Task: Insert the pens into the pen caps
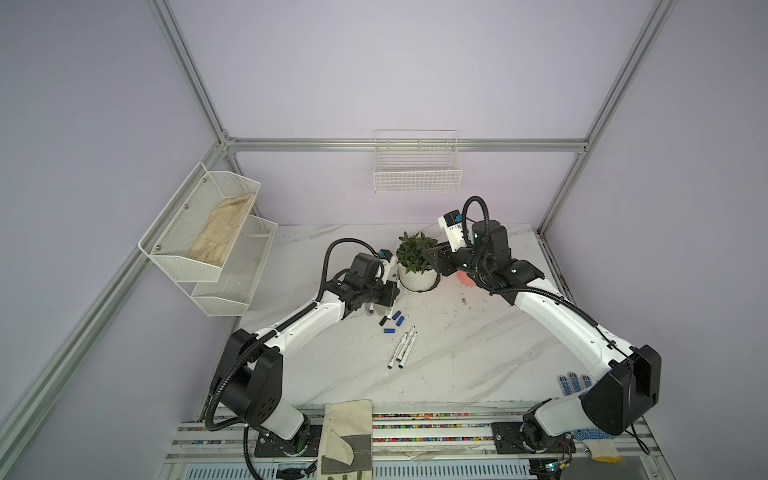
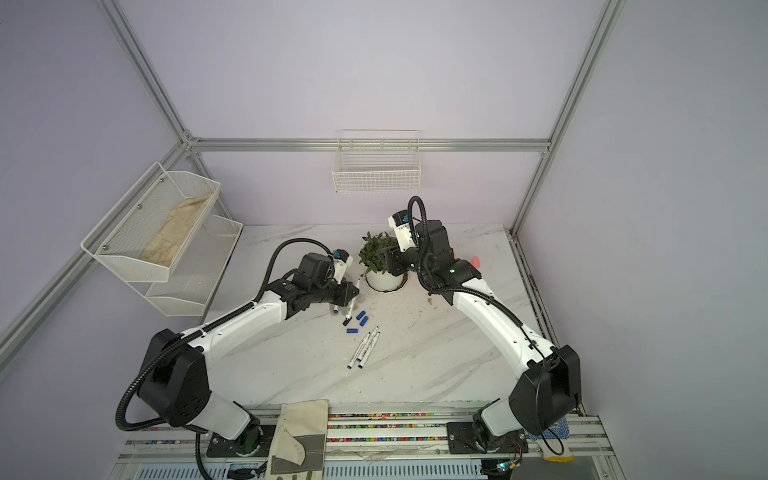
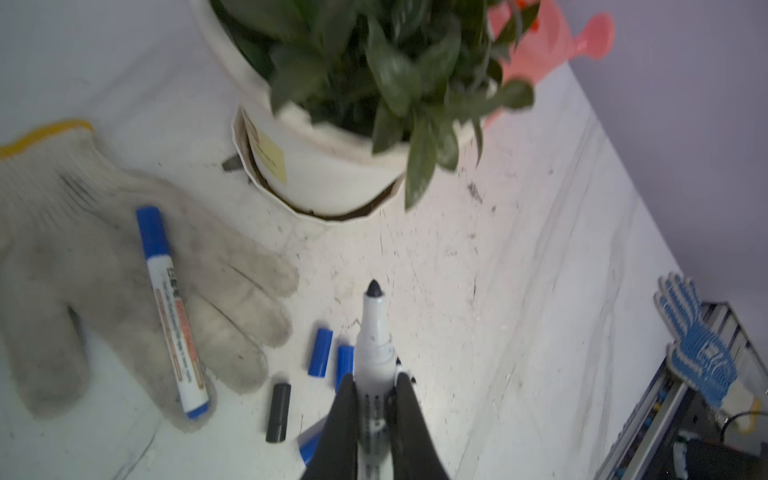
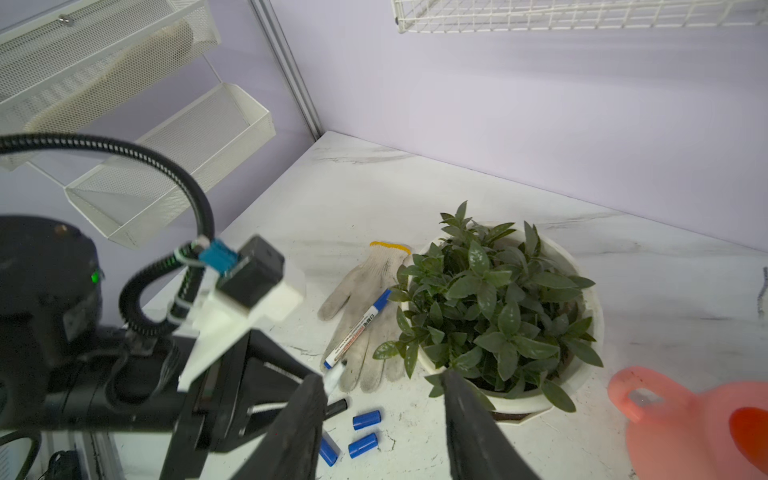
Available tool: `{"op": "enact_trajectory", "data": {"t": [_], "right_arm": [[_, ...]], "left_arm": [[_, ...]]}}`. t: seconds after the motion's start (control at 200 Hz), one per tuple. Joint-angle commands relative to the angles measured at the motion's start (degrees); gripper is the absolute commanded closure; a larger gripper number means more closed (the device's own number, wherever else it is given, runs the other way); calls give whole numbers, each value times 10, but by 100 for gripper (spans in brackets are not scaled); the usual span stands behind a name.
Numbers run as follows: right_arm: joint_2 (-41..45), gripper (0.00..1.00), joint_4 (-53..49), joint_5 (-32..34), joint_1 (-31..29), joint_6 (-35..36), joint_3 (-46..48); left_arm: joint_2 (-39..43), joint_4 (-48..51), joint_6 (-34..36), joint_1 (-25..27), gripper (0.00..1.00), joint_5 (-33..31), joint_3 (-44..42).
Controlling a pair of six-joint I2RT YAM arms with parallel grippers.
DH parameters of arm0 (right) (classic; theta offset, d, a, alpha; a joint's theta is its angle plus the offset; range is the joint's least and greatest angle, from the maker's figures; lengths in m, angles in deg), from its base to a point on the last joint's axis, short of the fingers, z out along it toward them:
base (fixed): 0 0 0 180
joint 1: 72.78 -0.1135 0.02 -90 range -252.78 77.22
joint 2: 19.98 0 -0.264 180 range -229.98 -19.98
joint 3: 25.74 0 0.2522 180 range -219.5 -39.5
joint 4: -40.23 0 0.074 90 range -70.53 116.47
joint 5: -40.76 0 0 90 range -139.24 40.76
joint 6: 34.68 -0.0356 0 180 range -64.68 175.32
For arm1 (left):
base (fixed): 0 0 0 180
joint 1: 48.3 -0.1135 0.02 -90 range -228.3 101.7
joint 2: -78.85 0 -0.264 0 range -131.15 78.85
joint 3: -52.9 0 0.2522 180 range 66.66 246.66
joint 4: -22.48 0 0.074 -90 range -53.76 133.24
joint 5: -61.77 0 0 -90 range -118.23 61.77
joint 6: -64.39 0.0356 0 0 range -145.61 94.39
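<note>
1. Step in hand: presenting an uncapped pen for the right claw to take. As I judge it, one of five is done: a capped pen point(image 3: 172, 309) lies on the glove point(image 3: 62, 257).
2. Left claw point(image 3: 375, 386): pinching the black-nibbed pen point(image 3: 374, 328) by its barrel, held above the desk point(image 1: 478, 353) next to the loose caps.
3. Held pen, axis: long axis across my fingers, nib leading toward the plant pot point(image 3: 332, 174). The plug end shows below the claw.
4. Right claw point(image 4: 380, 380): spread, empty, hanging above the desk beside the plant.
5. Black cap point(image 3: 278, 411): on its side on the desk, just beside the held pen and roughly parallel to it. I cannot tell which end is open.
6. Blue caps point(image 3: 320, 352): three, loose, next to the black one.
7. Three pens point(image 1: 402, 348): uncapped, side by side on the desk, nibs toward the caps.
8. Next move, as I judge it: the right claw takes the pen from the left claw.
</note>
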Motion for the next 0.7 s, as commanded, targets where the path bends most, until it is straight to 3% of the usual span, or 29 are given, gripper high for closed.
{"op": "enact_trajectory", "data": {"t": [0.0, 0.2, 0.695], "right_arm": [[-1, 50, 5, -84, 0, 10, 12], [-9, 49, 32, -167, -4, -2, 33], [-59, 53, 57, -160, -5, -38, 17]], "left_arm": [[28, -177, -79, -9, 100, 20, 5], [25, -237, -106, -9, 100, 34, 14], [41, -272, -124, -8, 100, 131, -3]]}}
